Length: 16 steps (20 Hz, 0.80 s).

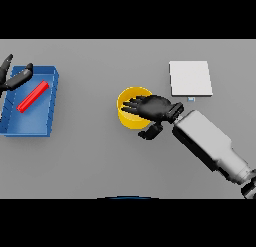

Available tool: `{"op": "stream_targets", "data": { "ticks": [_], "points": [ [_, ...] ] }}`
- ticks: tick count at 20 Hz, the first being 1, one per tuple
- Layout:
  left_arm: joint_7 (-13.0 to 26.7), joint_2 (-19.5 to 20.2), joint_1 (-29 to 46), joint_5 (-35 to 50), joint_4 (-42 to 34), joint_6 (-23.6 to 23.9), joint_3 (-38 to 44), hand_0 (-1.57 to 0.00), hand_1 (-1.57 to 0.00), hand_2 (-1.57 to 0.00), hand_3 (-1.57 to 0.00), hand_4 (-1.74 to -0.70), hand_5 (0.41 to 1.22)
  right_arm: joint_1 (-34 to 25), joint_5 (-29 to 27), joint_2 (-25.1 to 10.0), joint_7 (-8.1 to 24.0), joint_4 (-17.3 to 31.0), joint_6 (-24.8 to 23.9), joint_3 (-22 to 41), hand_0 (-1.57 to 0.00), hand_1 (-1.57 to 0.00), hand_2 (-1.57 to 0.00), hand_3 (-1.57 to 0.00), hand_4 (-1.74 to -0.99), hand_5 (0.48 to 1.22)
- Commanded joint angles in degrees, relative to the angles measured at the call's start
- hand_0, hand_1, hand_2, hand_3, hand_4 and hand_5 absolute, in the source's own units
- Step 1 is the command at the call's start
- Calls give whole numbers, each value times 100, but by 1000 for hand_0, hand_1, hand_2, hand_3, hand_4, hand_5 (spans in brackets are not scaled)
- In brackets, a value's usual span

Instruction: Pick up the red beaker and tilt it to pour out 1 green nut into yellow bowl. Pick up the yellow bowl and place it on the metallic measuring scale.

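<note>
R hand [152,107] over yellow bowl [127,120], fingers spread, thumb outside near rim, no grip yet. Scale [190,78] just up-right. L hand [15,77] relaxed, far left.

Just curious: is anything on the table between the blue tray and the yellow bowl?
No. In the head view, only bare grey table lies between blue tray and yellow bowl.

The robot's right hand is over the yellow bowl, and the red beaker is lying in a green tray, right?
Not quite. The tray is blue, not green, as the head view shows. The rest holds: the right hand is over the yellow bowl, and the red beaker lies in that tray.
</note>
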Motion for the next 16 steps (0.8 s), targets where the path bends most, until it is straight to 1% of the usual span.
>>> {"op": "stream_targets", "data": {
  "ticks": [1, 2, 3, 4, 5, 6, 7, 8, 9, 10, 11, 13, 14, 15, 16],
  "points": [
    [38, 23, -25, -9, 16, 7, 16, 1, 1, 1, 1, -802, 703, -72, -11, -23, -93, 111, 35, 1, 1, 1, 1, -4, -1184, 676],
    [62, 23, -55, -49, 3, 27, -9, 1, 1, 1, 1, -797, 704, -102, 24, 37, -72, 214, 8, 41, 1, 1, 1, -8, -1186, 684],
    [55, 75, -56, -39, 16, 11, 26, 1, 1, 1, 1, -792, 708, -104, 27, 40, -134, 314, -14, 51, 1, 1, 1, -12, -1188, 693],
    [96, 49, -86, -42, 28, 1, 5, 1, 1, 1, 1, -789, 711, -193, 14, 99, -83, 420, -4, 24, 1, 1, 1, -22, -1195, 708],
    [37, 57, -60, -36, 16, 2, 14, 1, 1, 1, 1, -789, 713, -172, 34, 112, -90, 474, -28, 49, 1, 1, -9, -41, -1209, 732],
    [61, 50, -45, -29, 3, -12, 3, 1, 1, 1, 1, -789, 714, -160, 27, 135, -66, 483, -11, 51, 1, -15, -37, -77, -1234, 770],
    [29, 67, -28, -33, 9, -16, 8, 1, 1, 1, 1, -791, 712, -165, 45, 130, -83, 512, -53, 55, -48, -60, -88, -130, -1261, 809],
    [18, 67, -41, -32, 37, -32, 9, 1, 1, 1, 1, -791, 711, -171, 45, 165, -95, 515, -54, 62, -193, -183, -189, -215, -1309, 891],
    [-16, 61, -72, -40, 111, -41, 15, 1, 1, 1, 1, -789, 710, -167, 58, 161, -226, 554, -155, 71, -455, -407, -349, -322, -1363, 957],
    [-85, 85, -101, -28, 171, -67, 46, 1, 1, 1, 1, -788, 710, -169, 38, 104, -270, 486, -122, 53, -678, -640, -594, -572, -1435, 1010],
    [-103, 78, -98, -14, 185, -91, 44, 1, 1, 1, 1, -788, 710, -193, 21, 111, -275, 493, -125, 40, -857, -826, -789, -679, -1492, 1052],
    [-63, 57, -152, -42, 152, -67, 15, 1, 1, 1, 1, -787, 707, -258, 6, 125, -304, 553, -69, 53, -1114, -1094, -1071, -882, -1578, 1113],
    [-46, 47, -194, -57, 170, -65, 3, 1, 1, 1, 1, -785, 709, -276, -28, 97, -374, 554, -19, 55, -1205, -1189, -1129, -969, -1611, 1135],
    [-64, 42, -200, -70, 235, -86, -8, 1, 1, 1, 1, -784, 712, -239, -49, 104, -320, 521, -45, 56, -1278, -1266, -1187, -1027, -1637, 1152],
    [-66, 47, -187, -83, 223, -74, -13, 1, 1, 1, 1, -784, 711, -238, -102, 75, -294, 460, 56, 53, -1337, -1327, -1246, -1066, -1658, 1166]
  ]
}}
